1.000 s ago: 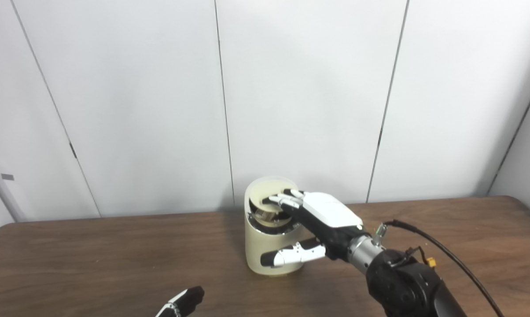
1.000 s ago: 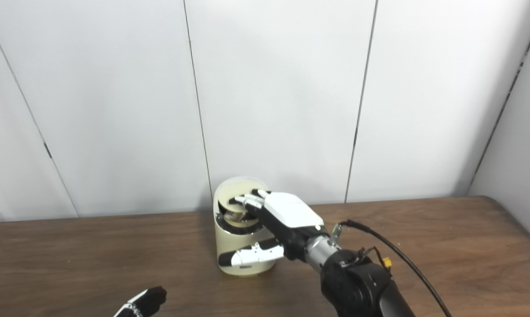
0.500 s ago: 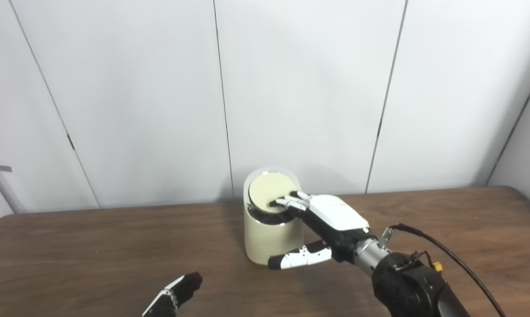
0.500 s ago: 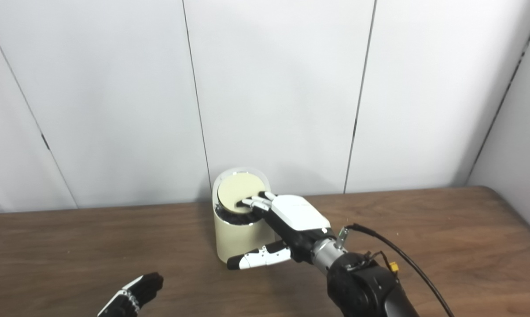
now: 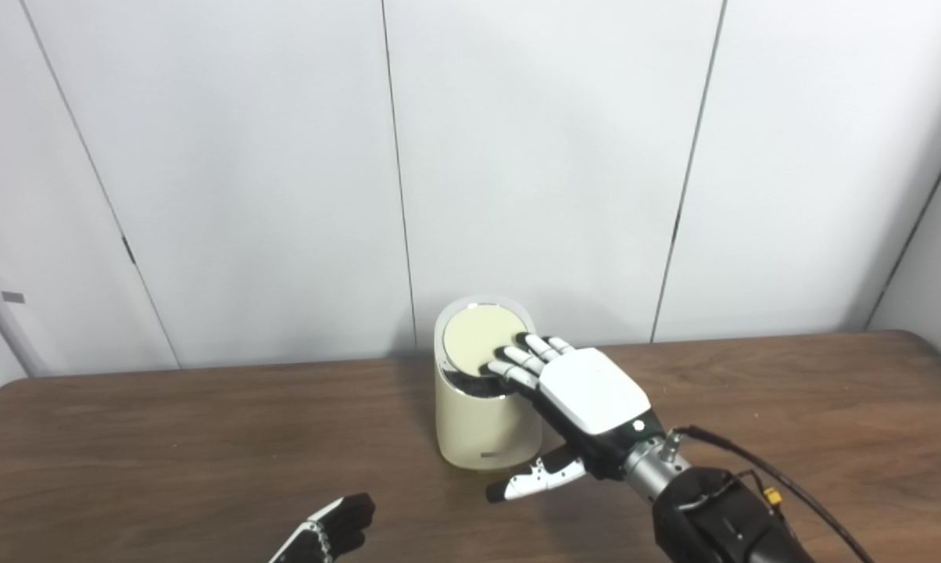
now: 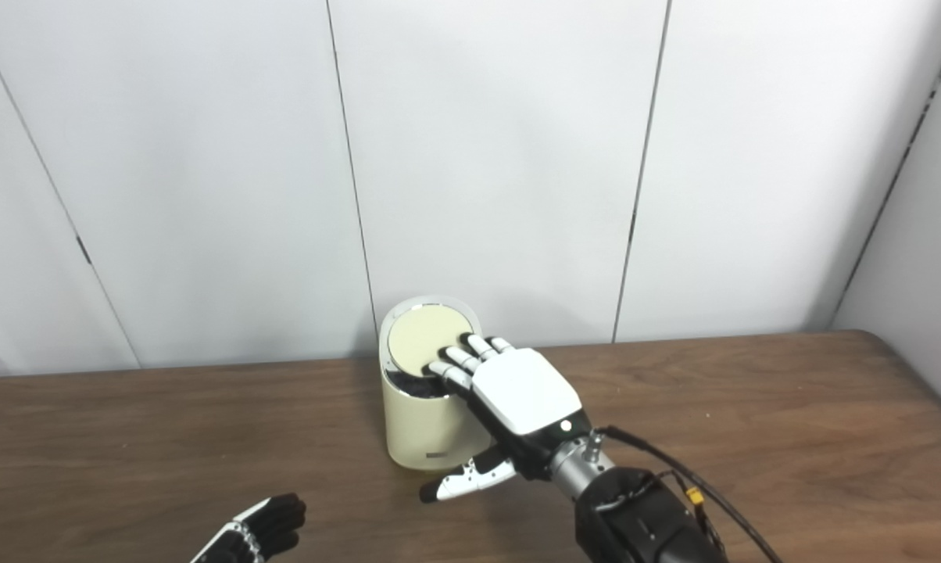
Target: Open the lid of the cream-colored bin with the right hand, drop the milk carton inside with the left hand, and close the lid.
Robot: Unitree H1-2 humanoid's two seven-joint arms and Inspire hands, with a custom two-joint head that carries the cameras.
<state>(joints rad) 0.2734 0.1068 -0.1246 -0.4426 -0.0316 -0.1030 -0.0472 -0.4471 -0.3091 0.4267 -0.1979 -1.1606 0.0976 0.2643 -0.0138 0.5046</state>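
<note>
Now the right hand (image 5: 588, 391) lies flat, fingers spread, fingertips (image 5: 509, 360) on the lid (image 5: 482, 344) of the bin (image 5: 478, 426). Left hand (image 5: 326, 536), near the bin's front-left: part open. Milk carton unseen.

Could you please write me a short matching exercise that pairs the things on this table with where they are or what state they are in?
Things:
1. lid
2. right hand
3. left hand
4. cable

States or places:
A. low at the picture's bottom edge, holding nothing
B. runs along the right arm
C. lies on top of the bin
D. open, fingertips at the lid's edge

Pairs: 1-C, 2-D, 3-A, 4-B
</note>
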